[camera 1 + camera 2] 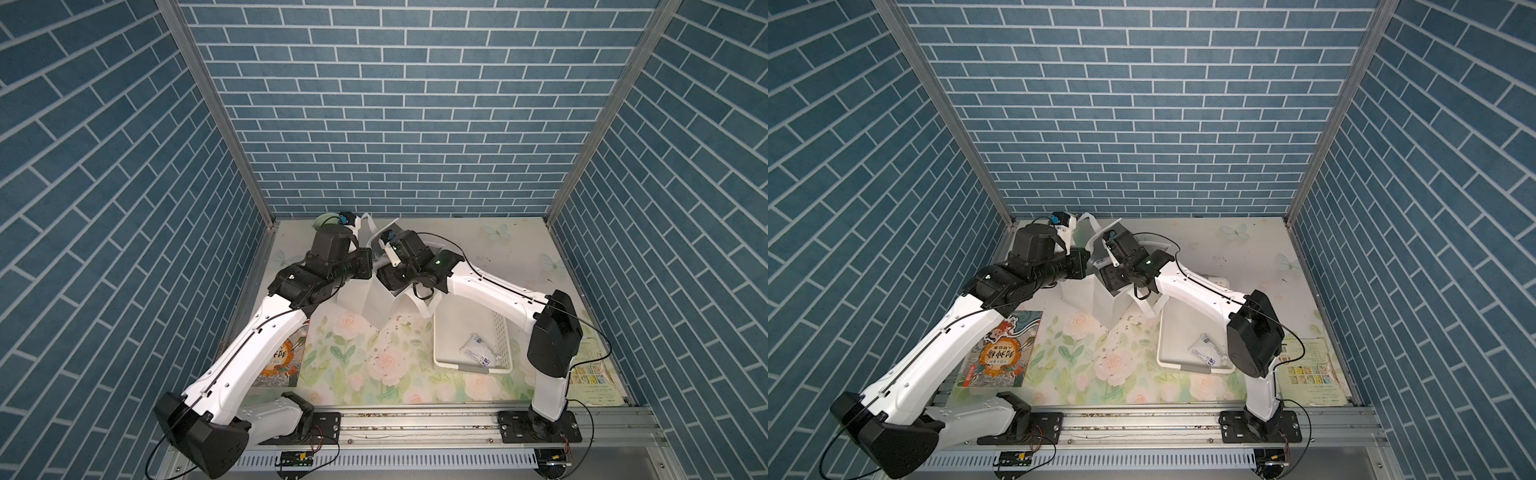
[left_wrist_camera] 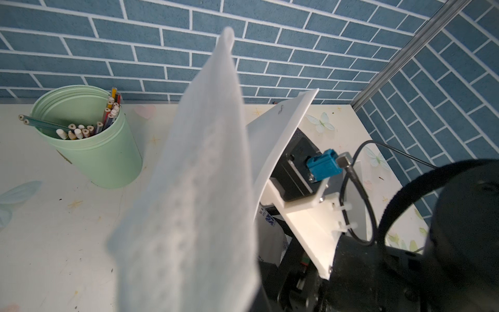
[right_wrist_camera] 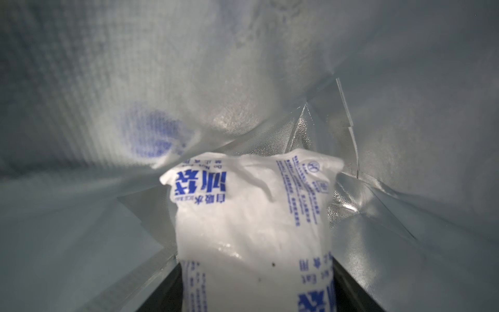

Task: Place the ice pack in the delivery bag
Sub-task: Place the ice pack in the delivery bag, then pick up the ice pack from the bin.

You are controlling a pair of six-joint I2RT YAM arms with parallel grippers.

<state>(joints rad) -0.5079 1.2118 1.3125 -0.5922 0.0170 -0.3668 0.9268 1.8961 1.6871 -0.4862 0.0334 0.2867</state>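
The ice pack [image 3: 251, 216] is a soft, puffy white pouch with blue print. Its big letters say 冰袋, with 自吸水 in smaller letters beside them. The tiny lines are too small to read. It is down inside the delivery bag [image 1: 376, 305], with crinkly, shiny silver foil [image 3: 405, 129] all around it. The right gripper [image 3: 256, 297] is letting go of it: the dark jaws stand wide, one on each side of the fat pack.

The left gripper [image 1: 357, 231] is squeezed tight on a flat white strap handle [image 2: 205, 151] of the bag. The strap looks like woven cloth and is blurry up close.

In both top views the boxy white bag sits at 11 o'clock, close to the table's middle. A white plastic basket [image 1: 502, 336] with rows of little holes is at 4 o'clock. A second pack [image 1: 478, 352] with blue print lies in it. A picture book [image 1: 1000, 353] with gold Chinese letters lies flat at 8 o'clock. A round mint-green cup [image 2: 89, 151] of pencils stands far back at 11 o'clock. The table [image 1: 357, 374] cover shows pink roses.
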